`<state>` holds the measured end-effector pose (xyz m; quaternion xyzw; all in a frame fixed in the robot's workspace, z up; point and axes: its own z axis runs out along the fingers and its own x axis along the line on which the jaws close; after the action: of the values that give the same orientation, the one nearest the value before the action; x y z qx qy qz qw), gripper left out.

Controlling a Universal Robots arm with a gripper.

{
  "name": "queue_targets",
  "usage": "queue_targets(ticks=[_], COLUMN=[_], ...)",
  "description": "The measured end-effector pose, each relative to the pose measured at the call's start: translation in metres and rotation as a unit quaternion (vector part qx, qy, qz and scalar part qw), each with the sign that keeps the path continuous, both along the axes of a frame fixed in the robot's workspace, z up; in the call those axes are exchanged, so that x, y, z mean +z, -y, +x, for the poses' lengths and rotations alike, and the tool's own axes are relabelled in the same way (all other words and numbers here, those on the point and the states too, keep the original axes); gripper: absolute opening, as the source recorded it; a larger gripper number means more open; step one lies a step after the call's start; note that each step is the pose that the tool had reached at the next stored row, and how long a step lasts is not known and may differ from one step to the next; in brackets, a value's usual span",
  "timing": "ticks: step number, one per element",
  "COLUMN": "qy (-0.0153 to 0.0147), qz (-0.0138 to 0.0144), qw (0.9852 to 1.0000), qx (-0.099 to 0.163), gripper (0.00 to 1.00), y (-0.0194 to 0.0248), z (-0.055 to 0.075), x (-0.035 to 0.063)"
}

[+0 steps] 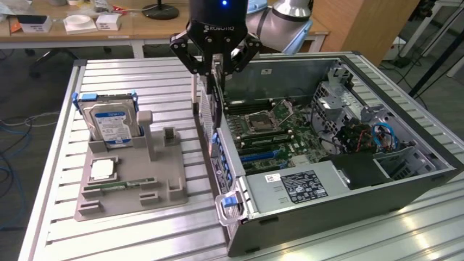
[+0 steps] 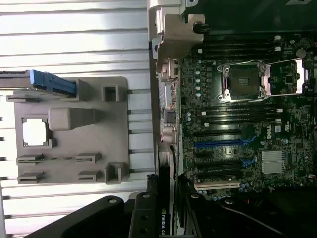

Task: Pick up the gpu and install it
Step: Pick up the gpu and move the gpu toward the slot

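Upper centre, exterior view: the pincer [image 1: 216, 69] clamps the gpu [image 1: 212, 106] upright above the open computer case's [image 1: 348, 201] left wall. The case contains a motherboard [image 1: 283, 130]. Lower left: a grey holder [image 1: 130, 190] on the counter [image 1: 145, 76] carries a hard drive [image 1: 108, 125] and a processor [image 1: 103, 169].

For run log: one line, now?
gripper: shut on slim black gpu card | card: upright over wall of dark computer case | seated: no

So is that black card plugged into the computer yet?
Out: the gripper holds the gpu on edge above the open case; the blue slot on the motherboard is bare.
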<state>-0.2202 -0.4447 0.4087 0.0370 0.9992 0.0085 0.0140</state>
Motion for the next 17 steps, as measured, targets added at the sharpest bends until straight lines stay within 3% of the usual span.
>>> queue_targets(ticks=[17], qy=[0.0], qz=[0.0], qw=[1.0], qx=[0.0], gripper=[0.26], y=[0.0], z=[0.0095], x=[0.0])
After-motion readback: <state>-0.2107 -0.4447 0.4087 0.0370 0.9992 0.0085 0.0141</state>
